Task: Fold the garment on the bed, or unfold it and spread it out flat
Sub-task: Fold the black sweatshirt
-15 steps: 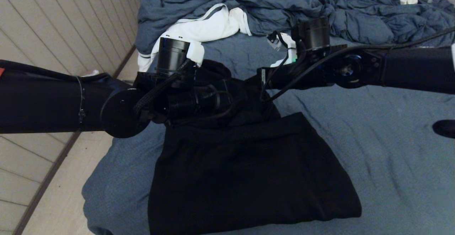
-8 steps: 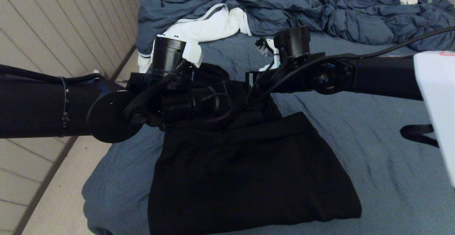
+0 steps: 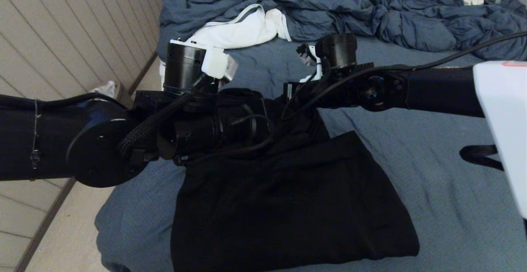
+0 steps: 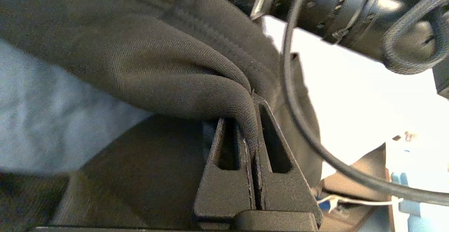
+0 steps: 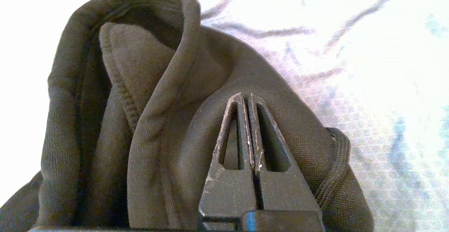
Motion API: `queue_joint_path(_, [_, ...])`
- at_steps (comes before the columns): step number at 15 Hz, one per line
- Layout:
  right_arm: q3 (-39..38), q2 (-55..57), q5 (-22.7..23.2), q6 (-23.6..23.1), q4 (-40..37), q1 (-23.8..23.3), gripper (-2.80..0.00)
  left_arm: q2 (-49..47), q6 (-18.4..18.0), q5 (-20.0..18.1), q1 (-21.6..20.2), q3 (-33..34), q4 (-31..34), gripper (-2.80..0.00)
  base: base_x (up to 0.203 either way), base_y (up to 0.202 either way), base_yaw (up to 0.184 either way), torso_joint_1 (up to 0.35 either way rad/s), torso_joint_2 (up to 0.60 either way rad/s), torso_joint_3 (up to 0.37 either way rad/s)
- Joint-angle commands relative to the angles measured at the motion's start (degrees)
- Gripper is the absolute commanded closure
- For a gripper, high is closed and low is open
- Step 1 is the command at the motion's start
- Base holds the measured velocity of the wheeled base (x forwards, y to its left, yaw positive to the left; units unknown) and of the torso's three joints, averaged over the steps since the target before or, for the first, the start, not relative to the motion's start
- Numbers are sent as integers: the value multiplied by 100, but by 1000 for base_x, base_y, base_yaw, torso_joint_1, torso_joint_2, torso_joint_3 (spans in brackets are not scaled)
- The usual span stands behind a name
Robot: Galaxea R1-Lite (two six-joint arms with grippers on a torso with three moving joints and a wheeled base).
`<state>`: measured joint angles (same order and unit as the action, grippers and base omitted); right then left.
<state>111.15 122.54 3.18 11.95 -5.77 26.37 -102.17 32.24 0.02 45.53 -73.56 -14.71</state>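
Head view shows the plain black long-sleeved hoodie (image 3: 288,206) lying as a broad, partly folded slab on the near part of the large bed with the wrinkled blue-grey sheet (image 3: 432,189), its far end bunched up and lifted off the sheet where both arms meet over it. The left gripper (image 4: 253,100) reaches in from the left side; its wrist view shows the two black fingers pressed together with a thick rolled fold of the black fabric pinched between them, so it is clamped on the hoodie. The right gripper (image 5: 247,98) comes in from the right, and in its wrist view the fingers stand tight against each other over the knit cloth beside the turned-over hood or collar edge; they are closed, but whether any fabric is caught between the tips cannot be told from here. Two holds close together on the same raised end make sense for a fold: taking the upper edge at two points lets the arms carry it evenly over the flat body rather than dragging one corner. The bulk of the hoodie resting on the sheet serves as an anchor for that. A white cloth with a dark stripe (image 3: 243,31) and the rumpled blue-grey comforter (image 3: 329,8) sit at the far side of the bed, well apart from the working area.
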Motion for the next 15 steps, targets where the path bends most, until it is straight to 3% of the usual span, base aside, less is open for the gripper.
queue_joint_path(1, [3,-79,-91,9,-3,-9,0,-281,17,36,0,7,-254,0,0,0,0,0,0,0])
queue_joint_path(6, [-414,-982,-121,46,-24,-159,0,-1046,-6,47,-421,-215,-676,0,0,0,0,0,0,0])
queue_joint_path(10, [-2041,-1912,30,64,-18,-133,0,-1389,-31,33,-972,-492,-762,0,0,0,0,0,0,0])
queue_joint_path(15, [-3940,-2511,450,86,106,-95,0,-1411,-30,28,-1077,-660,-753,0,0,0,0,0,0,0])
